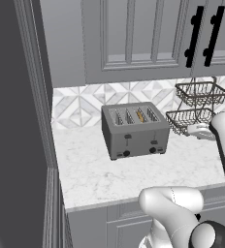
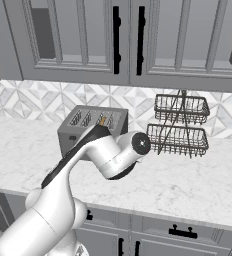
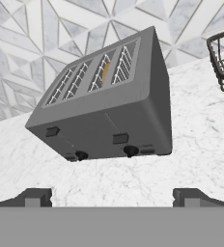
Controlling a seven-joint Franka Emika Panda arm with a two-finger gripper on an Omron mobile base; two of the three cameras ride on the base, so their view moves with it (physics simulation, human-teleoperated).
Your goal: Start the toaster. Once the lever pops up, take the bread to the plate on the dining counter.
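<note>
The grey four-slot toaster [image 1: 135, 131] [image 2: 70, 139] [image 3: 109, 120] stands on the white marble worktop [image 1: 100, 174] against the tiled wall. The tan bread [image 1: 140, 116] [image 2: 102, 120] [image 3: 105, 71] sits low in the third slot from the left. Two small dark levers [image 3: 52, 131] and two black knobs [image 3: 130, 151] show on the toaster's front face. My gripper [image 3: 113, 198] is open, hovering in front of the toaster and a little above the worktop, with nothing between its fingertips [image 3: 34, 198]. The plate and the dining counter are out of view.
A two-tier dark wire basket rack [image 1: 197, 106] [image 2: 180, 125] [image 3: 222, 58] stands right of the toaster. Grey wall cabinets [image 2: 118, 40] hang overhead. A tall dark panel [image 1: 17, 121] bounds the worktop on the left. My arm [image 2: 108, 150] partly covers the toaster in the right base view.
</note>
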